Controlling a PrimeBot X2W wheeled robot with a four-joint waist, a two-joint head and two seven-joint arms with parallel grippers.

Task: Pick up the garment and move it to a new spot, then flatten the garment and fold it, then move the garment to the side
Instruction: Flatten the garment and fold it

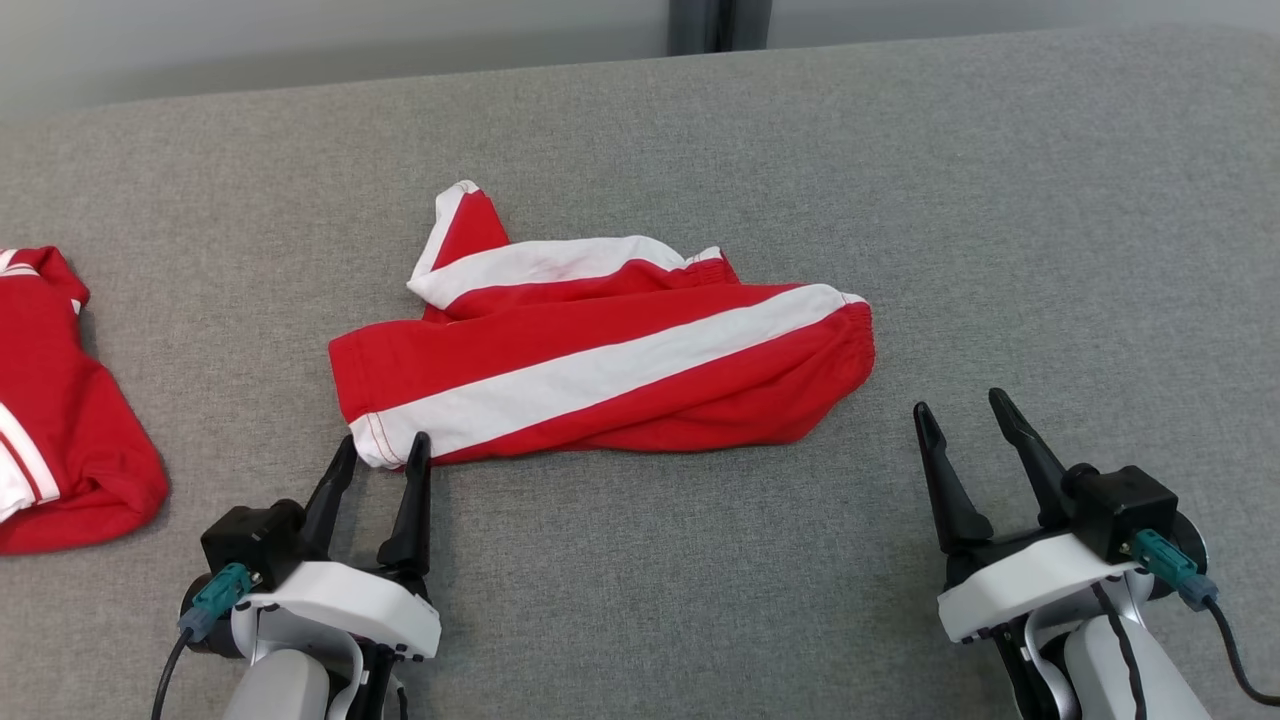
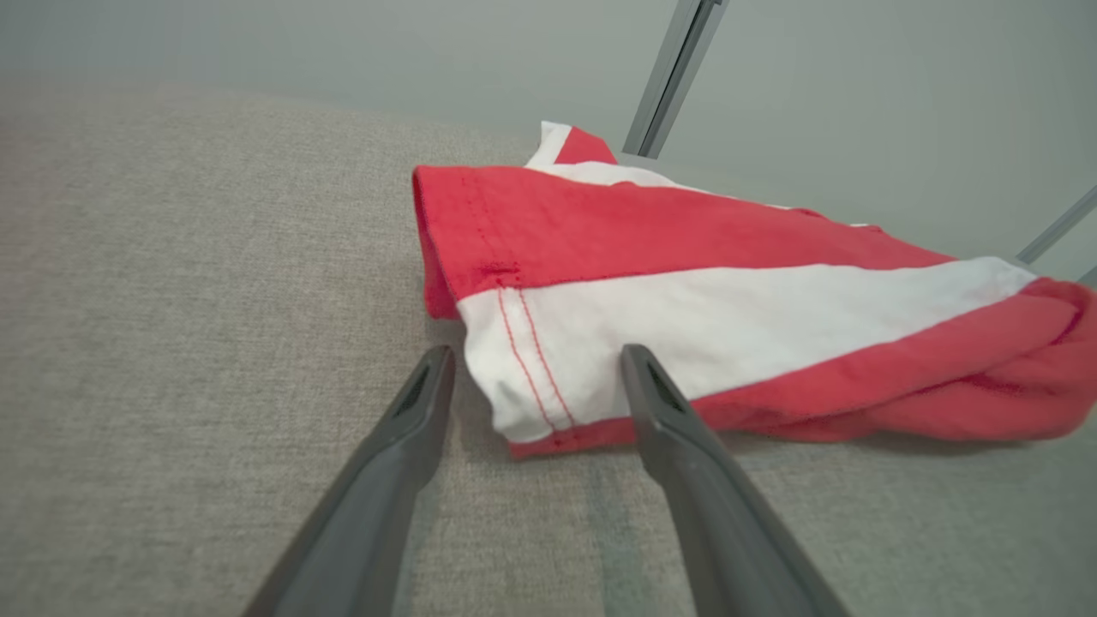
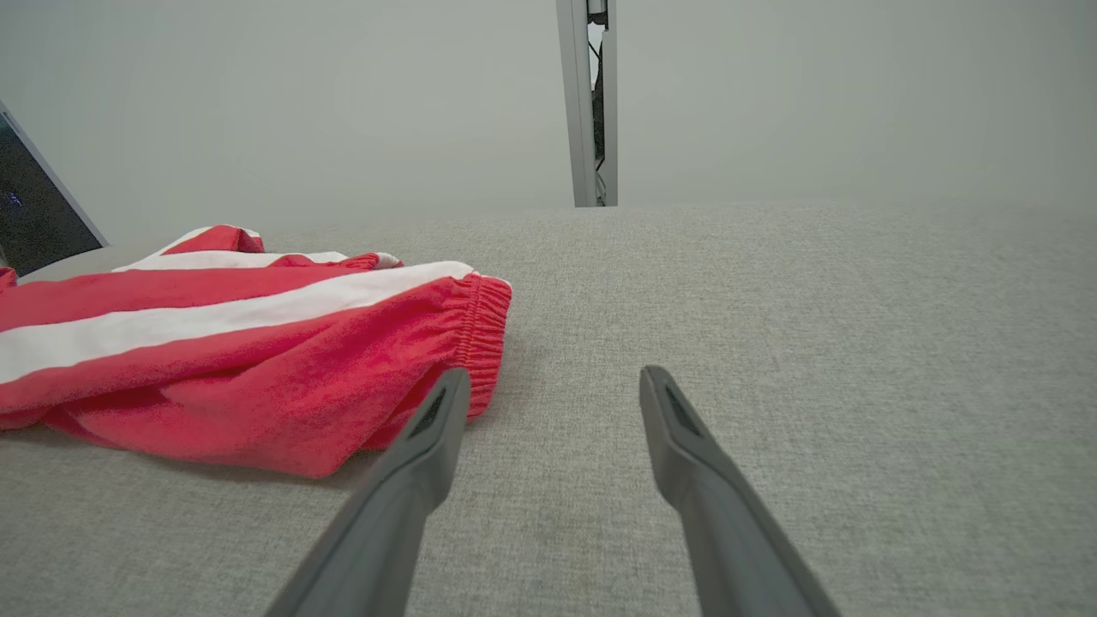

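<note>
The garment [image 1: 600,360] is a pair of red shorts with white side stripes, lying loosely folded in the middle of the grey fabric surface. My left gripper [image 1: 385,450] is open at its near left hem corner, fingers either side of the white stitched corner [image 2: 531,386] without closing on it. My right gripper [image 1: 965,405] stands open to the right of the elastic waistband [image 3: 480,330], apart from the cloth, with bare fabric between its fingers [image 3: 548,386].
A second red and white garment [image 1: 60,400] lies at the left edge of the grey surface [image 1: 1050,250]. A pale wall and a dark upright post [image 1: 715,25] stand behind the far edge.
</note>
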